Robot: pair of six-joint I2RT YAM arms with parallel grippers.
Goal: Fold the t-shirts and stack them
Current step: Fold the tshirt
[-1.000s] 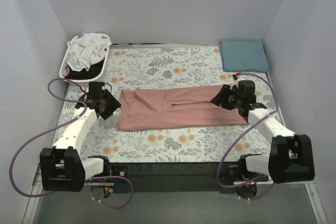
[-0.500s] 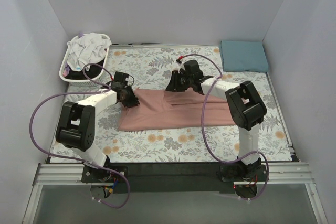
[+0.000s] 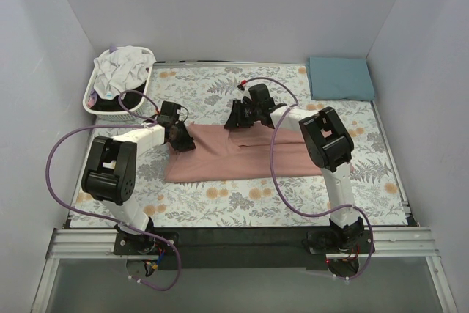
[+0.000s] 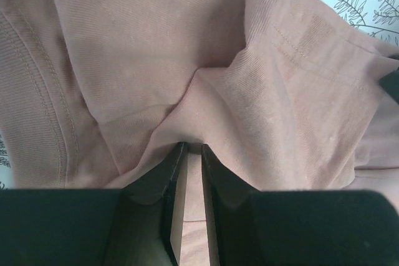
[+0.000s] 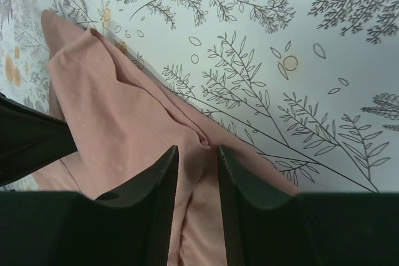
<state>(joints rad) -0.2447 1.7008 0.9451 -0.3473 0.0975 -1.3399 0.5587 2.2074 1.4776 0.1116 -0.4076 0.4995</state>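
Top view: my left pincer (image 3: 179, 137) and right pincer (image 3: 236, 119) are dark lumps over the far edge of the pink tee (image 3: 242, 155). Fingers too small to read. Tee lies folded, lower layers hidden. Basket (image 3: 149, 78): white tee (image 3: 124, 67) heaped over dark cloth (image 3: 116, 102), most of that buried. Purple speck (image 3: 92, 99) too small to name. Teal tee (image 3: 341, 77) folded, underside unseen.

Left wrist: tee runs off top, left and right edges; my own pincer body blocks the bottom. Fingertips (image 4: 159, 185) sink into a pleat, cloth wedged in the narrow gap.

Right wrist: fingers (image 5: 159, 185) straddle a ridge of tee. Pinching or only bracketing, I cannot tell. Dark shape (image 5: 28, 141) cut by left edge, unidentified.
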